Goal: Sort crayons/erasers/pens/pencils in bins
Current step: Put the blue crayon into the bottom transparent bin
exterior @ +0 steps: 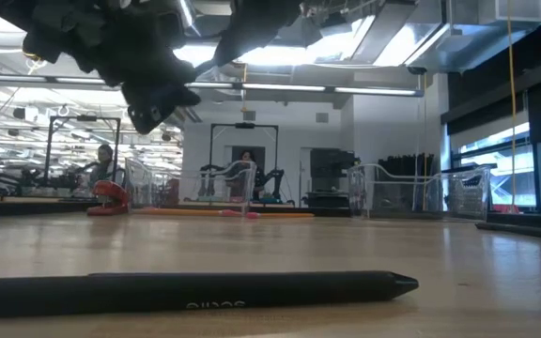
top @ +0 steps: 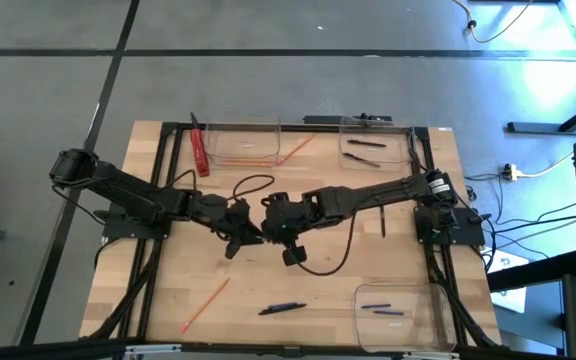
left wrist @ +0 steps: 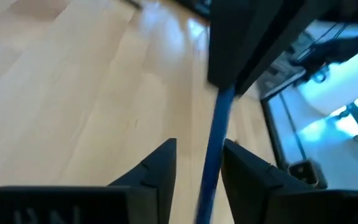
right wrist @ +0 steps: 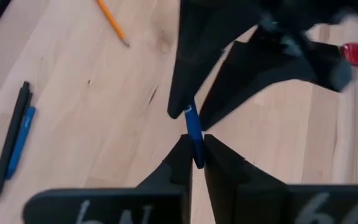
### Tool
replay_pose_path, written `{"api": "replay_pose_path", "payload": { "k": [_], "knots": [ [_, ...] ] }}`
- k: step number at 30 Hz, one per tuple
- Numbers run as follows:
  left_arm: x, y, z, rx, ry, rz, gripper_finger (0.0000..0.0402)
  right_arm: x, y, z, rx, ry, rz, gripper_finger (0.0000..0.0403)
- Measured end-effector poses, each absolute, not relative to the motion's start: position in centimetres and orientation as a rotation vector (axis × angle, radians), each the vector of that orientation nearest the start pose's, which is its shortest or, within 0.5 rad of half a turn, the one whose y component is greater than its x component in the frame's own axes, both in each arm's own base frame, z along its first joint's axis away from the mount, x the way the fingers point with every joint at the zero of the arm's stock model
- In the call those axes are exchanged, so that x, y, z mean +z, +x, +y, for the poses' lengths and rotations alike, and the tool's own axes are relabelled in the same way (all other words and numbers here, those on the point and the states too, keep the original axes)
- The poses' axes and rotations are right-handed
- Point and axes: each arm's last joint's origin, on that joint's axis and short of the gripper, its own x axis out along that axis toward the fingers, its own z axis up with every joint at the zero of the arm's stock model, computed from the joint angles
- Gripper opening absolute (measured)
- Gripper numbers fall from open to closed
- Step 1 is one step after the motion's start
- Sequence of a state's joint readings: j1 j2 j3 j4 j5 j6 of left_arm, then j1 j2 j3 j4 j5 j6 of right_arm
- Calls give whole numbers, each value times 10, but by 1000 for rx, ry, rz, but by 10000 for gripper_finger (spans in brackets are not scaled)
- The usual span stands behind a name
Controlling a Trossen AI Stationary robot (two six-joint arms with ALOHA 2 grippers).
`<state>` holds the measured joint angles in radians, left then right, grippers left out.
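From above: left gripper (top: 251,236) and right gripper (top: 271,222) nose to nose mid-table. Left wrist: fingers (left wrist: 157,168) parted round blue pen (left wrist: 213,152), barely touching. Right wrist: clamped tight on that pen's other end.

Pale lettering runs along the barrel of the black pen (exterior: 195,288) lying on the table, seen upside down and too unclear to read.
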<state>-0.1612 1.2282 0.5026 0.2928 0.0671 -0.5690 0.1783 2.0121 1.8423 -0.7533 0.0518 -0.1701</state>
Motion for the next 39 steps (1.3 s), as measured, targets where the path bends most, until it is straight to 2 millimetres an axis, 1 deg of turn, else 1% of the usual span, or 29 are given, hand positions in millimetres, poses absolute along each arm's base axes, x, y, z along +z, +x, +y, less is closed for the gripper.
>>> {"api": "replay_pose_path", "payload": {
  "k": [5, 12, 17, 23, 26, 29, 33, 36, 39],
  "knots": [
    [191, 237, -40, -82, -519, 514, 113, 292, 432, 76, 180, -235, 949, 31],
    [195, 234, -40, -94, -432, 501, 115, 314, 427, 75, 150, -179, 965, 27],
    [204, 224, -37, -65, -349, 494, 112, 334, 420, 74, 115, -107, 994, 30],
    [223, 206, -34, -61, -285, 429, 115, 360, 401, 79, 100, -23, 1079, 26],
    [235, 197, -38, -100, -262, 370, 113, 371, 390, 86, 133, 38, 1130, 27],
    [243, 191, -43, -132, -245, 327, 113, 376, 378, 97, 159, 92, 1197, 27],
    [246, 185, -52, -156, -220, 305, 112, 375, 365, 115, 177, 155, 1296, 24],
    [250, 184, -56, -173, -206, 316, 112, 373, 355, 127, 133, 206, 1368, 28],
    [265, 186, -60, -171, -175, 329, 112, 373, 349, 139, 129, 293, 1395, 29]
  ]
}}
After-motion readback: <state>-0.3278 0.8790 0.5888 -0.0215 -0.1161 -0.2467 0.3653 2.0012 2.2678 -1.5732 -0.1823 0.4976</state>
